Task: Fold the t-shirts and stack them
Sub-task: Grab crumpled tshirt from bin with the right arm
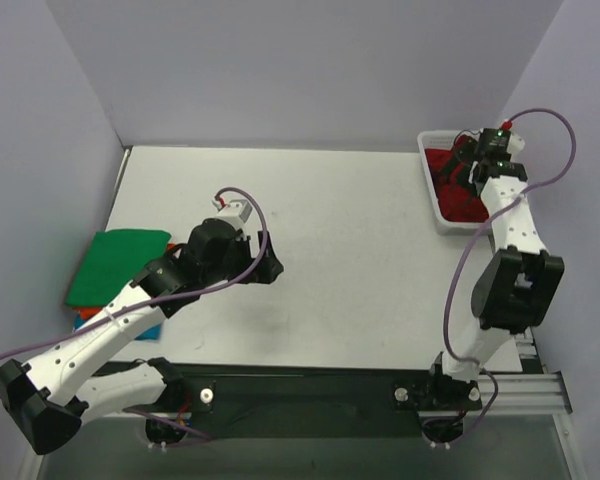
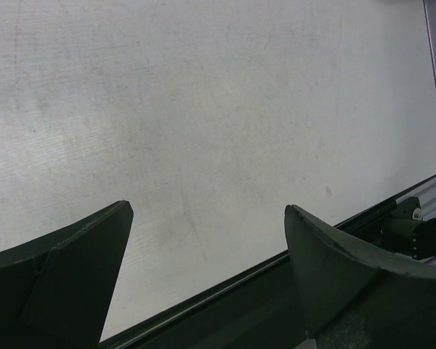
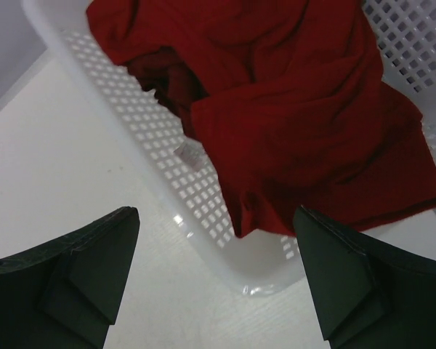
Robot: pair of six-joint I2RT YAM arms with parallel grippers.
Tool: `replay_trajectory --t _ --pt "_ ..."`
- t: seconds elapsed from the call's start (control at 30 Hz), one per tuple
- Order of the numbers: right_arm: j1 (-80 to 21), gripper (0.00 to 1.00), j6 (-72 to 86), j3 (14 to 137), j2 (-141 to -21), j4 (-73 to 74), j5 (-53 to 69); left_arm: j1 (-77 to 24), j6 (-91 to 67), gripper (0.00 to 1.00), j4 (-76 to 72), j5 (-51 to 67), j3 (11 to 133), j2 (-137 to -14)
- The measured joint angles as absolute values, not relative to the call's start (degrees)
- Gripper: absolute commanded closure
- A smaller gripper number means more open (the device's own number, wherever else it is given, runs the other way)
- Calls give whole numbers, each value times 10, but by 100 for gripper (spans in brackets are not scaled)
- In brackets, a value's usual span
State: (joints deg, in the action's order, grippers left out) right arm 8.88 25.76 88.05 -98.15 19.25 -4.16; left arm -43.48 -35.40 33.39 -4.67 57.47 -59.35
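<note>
Crumpled dark red t-shirts point(image 3: 298, 109) lie in the white mesh basket point(image 3: 167, 145) at the table's far right point(image 1: 442, 212); they also show in the top view point(image 1: 458, 192). My right gripper point(image 3: 214, 212) hangs open and empty over the basket's near corner, just above a shirt's hem, and shows in the top view point(image 1: 467, 163). A folded green t-shirt point(image 1: 117, 263) tops a stack at the left edge, with orange point(image 1: 83, 314) and blue point(image 1: 152, 330) cloth peeking out beneath. My left gripper point(image 2: 207, 206) is open and empty over bare table, right of the stack point(image 1: 270, 266).
The white table top point(image 1: 350, 250) runs between the stack and the basket. Its front edge with the black rail point(image 2: 225, 291) lies just under my left fingers. Purple-grey walls close in the left, back and right.
</note>
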Motion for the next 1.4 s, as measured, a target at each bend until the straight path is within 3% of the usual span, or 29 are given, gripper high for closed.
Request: replay_trajectory --t 0.5,0.57,0.6,0.7,0.9,1.0,1.4 --pt "147 19 302 1027 -1266 139 -11 -353 -312 3 338 44 575 -598" --pt "147 30 302 1031 -1272 135 -8 -341 -307 3 340 53 575 -600" --pt "147 44 303 1032 -1273 131 -6 -336 -305 3 341 57 575 -601" --pt "148 68 306 1030 -1273 121 -4 -324 -297 3 342 70 575 -605" --pt "147 95 312 1002 -1264 94 -1 -318 -293 3 341 87 575 -613" --pt "147 100 311 990 -1243 94 -3 -318 -293 3 341 93 575 -613" --pt "131 100 282 988 -1107 106 -57 -310 -293 3 341 95 575 -613"
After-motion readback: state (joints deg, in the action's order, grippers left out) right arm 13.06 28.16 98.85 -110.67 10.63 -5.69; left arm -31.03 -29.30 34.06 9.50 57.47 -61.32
